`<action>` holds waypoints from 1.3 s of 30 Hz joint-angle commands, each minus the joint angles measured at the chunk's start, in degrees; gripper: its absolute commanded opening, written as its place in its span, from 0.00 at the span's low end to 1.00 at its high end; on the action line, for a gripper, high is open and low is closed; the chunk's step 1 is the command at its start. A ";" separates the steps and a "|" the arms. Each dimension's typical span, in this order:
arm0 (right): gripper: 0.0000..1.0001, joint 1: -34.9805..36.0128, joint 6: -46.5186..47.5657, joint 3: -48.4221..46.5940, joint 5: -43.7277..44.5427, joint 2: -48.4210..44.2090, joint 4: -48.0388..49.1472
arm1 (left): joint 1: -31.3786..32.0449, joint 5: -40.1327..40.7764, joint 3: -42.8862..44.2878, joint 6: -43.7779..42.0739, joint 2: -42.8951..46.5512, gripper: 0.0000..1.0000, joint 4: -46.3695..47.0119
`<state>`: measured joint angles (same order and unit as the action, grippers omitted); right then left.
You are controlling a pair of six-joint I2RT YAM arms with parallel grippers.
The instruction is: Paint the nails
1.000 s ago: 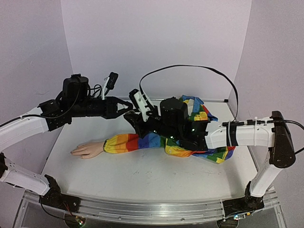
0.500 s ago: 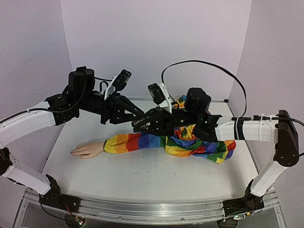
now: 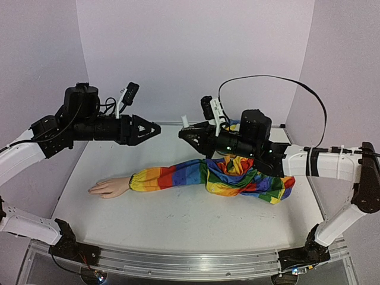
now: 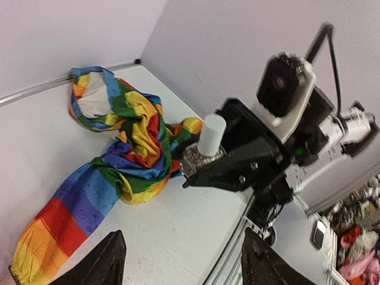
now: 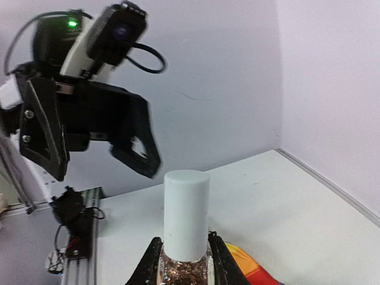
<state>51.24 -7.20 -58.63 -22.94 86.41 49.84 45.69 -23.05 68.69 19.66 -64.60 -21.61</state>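
Top external: arms drawn apart since half-second ago. Now left gripper (image 3: pixel 152 128) spread wide, empty; right gripper (image 3: pixel 189 132) clamped round bottle (image 3: pixel 185 124), white cap (image 5: pixel 186 214) still on. Mannequin hand (image 3: pixel 108 187) flat on table (image 3: pixel 178 217), well apart from both, nails too small to see. Painting not begun, likely.

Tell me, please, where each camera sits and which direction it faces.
Top external: fixed above and behind the bases, looking forward and down on the table and the sleeve; the left gripper and the right gripper both show.
Left wrist: on the left arm, facing right toward the right gripper and its bottle; its own open fingers show at the bottom.
Right wrist: on the right arm, facing left toward the left gripper; its own fingers clamp the bottle.
Shared: both wrist views show the bottle.
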 commanded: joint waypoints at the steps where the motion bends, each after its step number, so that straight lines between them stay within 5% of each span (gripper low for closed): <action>1: 0.00 3.41 6.39 -5.03 18.82 1.95 -0.45 | -0.16 12.65 4.00 10.88 0.17 0.62 -2.57; 11: 0.00 11.09 11.55 -12.76 32.53 8.79 -4.31 | -0.16 8.25 5.93 12.97 -5.78 0.63 6.03; 24: 0.00 12.10 11.12 -15.71 33.83 11.33 -4.83 | 0.74 6.43 5.88 11.81 -10.31 0.19 8.36; 29: 0.00 11.92 9.51 -16.33 31.33 10.45 -4.76 | 1.98 -1.63 6.34 6.83 -12.59 0.08 8.64; 33: 0.00 9.91 6.07 -15.65 19.03 7.98 -4.59 | 2.82 -17.08 5.71 -2.93 -13.91 0.00 10.03; 36: 0.00 4.18 0.23 -13.41 -6.53 5.65 0.64 | 2.82 -34.48 4.80 -10.03 -13.92 0.00 10.89; 39: 0.00 1.76 -7.51 -8.00 -30.41 3.30 16.13 | 2.82 -47.48 5.52 -14.44 -13.87 0.00 11.06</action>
<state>55.66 -4.49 -68.45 -18.04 94.41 39.29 43.64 -34.89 72.31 14.37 -77.60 -13.41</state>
